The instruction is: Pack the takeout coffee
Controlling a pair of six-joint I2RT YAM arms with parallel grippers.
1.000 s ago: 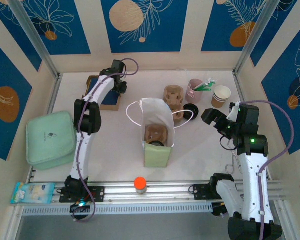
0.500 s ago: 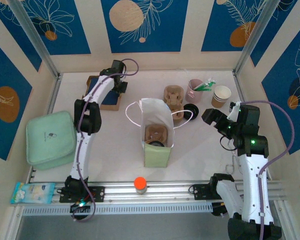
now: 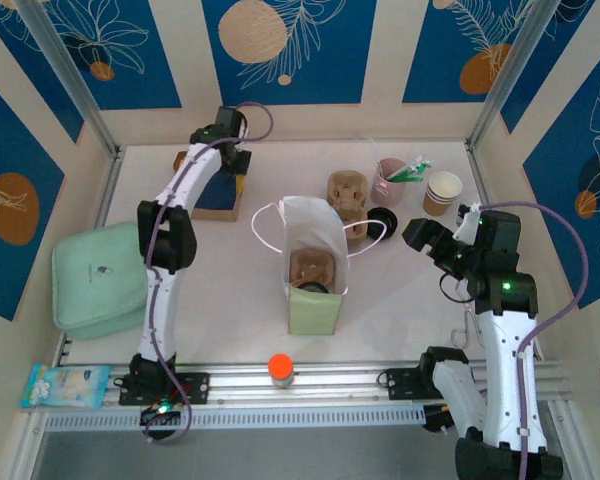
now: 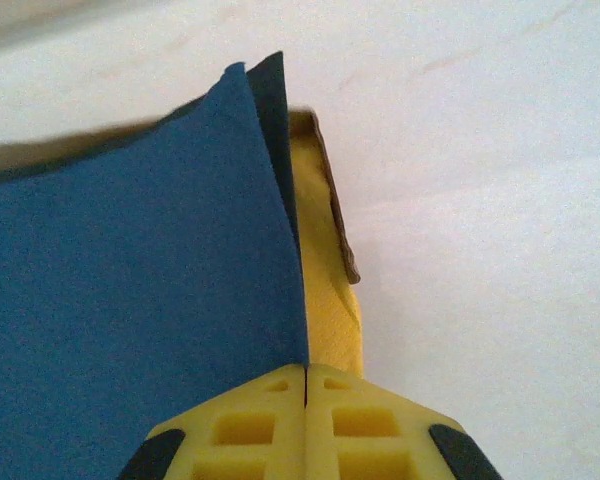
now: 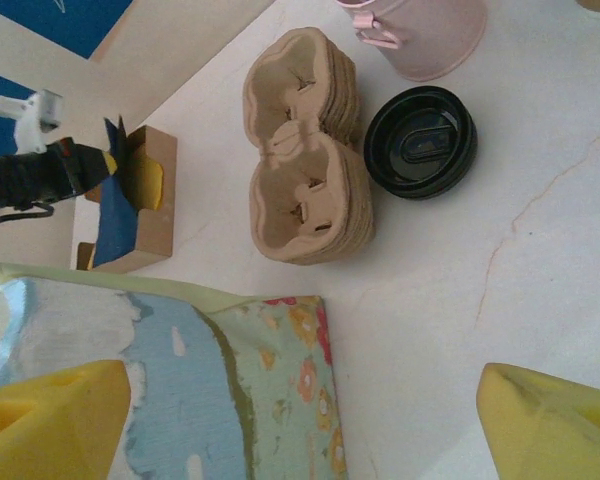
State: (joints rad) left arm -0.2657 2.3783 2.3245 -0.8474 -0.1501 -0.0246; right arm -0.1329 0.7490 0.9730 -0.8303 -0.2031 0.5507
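napkin: blue napkin, a thin soft sheet standing up out of its cardboard box, back-left of the paper bag.
handling: probably light, floppy and easily torn, so pinch one corner.
left claw: pressed together on the napkin's corner.
right claw: pads wide apart, empty, right of the bag.
behind bag: moulded pulp carriers and a glossy black lid, on the marbled tabletop.

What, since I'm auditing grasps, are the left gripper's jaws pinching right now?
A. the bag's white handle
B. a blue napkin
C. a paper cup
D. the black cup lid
B: in the left wrist view the left gripper has its jaws shut on the edge of a blue napkin, lifted from the cardboard box.
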